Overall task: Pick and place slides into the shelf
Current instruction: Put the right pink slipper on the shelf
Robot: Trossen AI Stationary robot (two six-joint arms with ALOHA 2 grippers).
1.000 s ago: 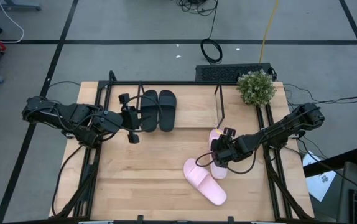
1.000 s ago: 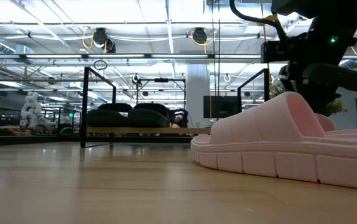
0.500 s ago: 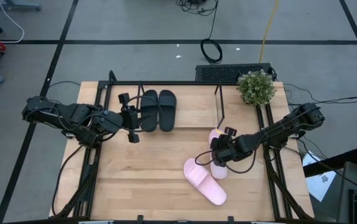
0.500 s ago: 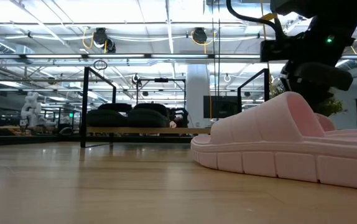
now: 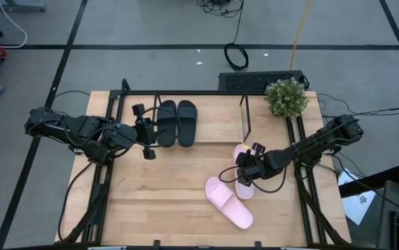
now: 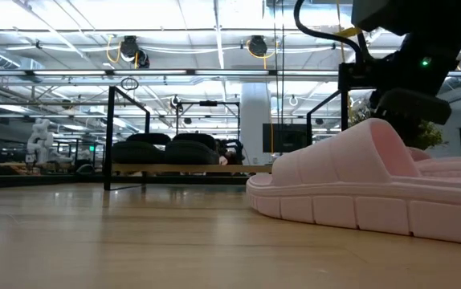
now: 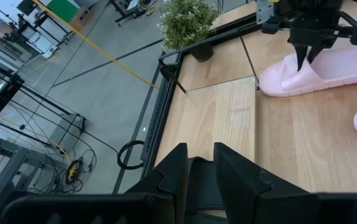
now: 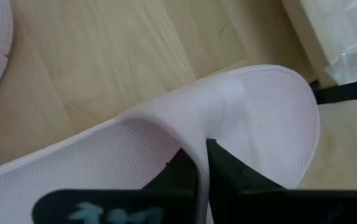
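Slides stayed put — right gripper [image 8: 197, 165] pinches pink slide's strap [image 8: 228, 118].

1. Two matte black slide sandals [image 5: 176, 123] stood side by side inside the thin black-rod shelf [image 5: 245, 118] with its light wood base.
2. One pale pink slide sandal [image 5: 229, 203] lay flat on the counter.
3. The other pink slide [image 5: 242, 173] lay just beside it, its strap pinched.

Pink slides [image 5: 229, 201], black slides [image 5: 176, 123], black-rod shelf [image 5: 244, 118], green plant [image 5: 286, 96]
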